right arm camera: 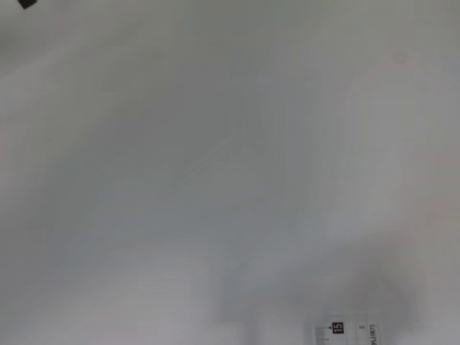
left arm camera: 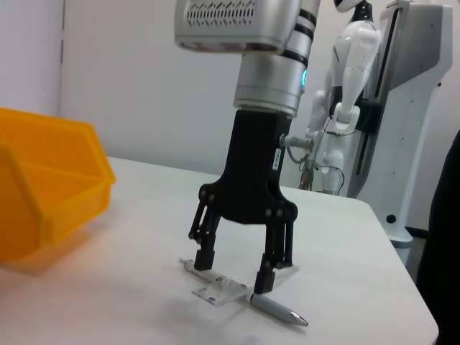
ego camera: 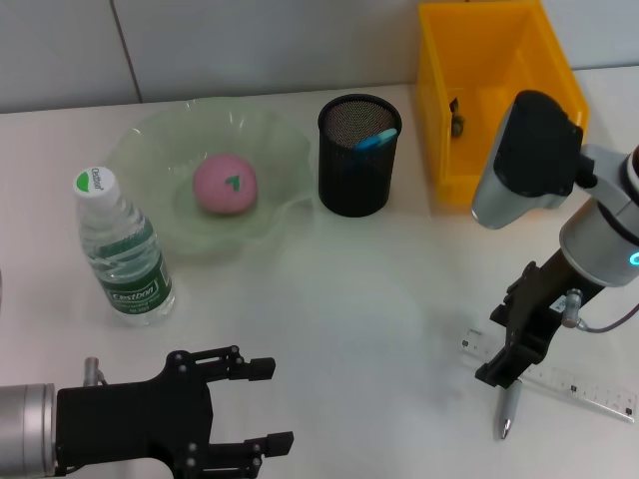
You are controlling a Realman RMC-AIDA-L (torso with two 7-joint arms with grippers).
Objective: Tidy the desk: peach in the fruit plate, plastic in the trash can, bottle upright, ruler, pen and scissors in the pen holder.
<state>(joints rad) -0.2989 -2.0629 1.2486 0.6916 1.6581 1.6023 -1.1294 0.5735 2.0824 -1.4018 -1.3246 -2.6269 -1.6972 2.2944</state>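
My right pincer (left arm camera: 239, 269) stands spread, straddling the pen (left arm camera: 277, 308) and clear ruler (left arm camera: 215, 291) (they cross beneath it). My left pincer (ego camera: 268, 404), also spread, waits well apart.

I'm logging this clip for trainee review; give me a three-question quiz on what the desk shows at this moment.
1. True or false: the bottle lies on its side.
2. Which two items lie under the right tool?
A. scissors and peach
B. pen and ruler
C. bottle and plastic
3. Fill in: the peach sits in the ____.

Key:
1. False; it stands upright beside the plate.
2. B; its open fingers straddle the pen and ruler. The left tool is open at the near edge.
3. Plate.
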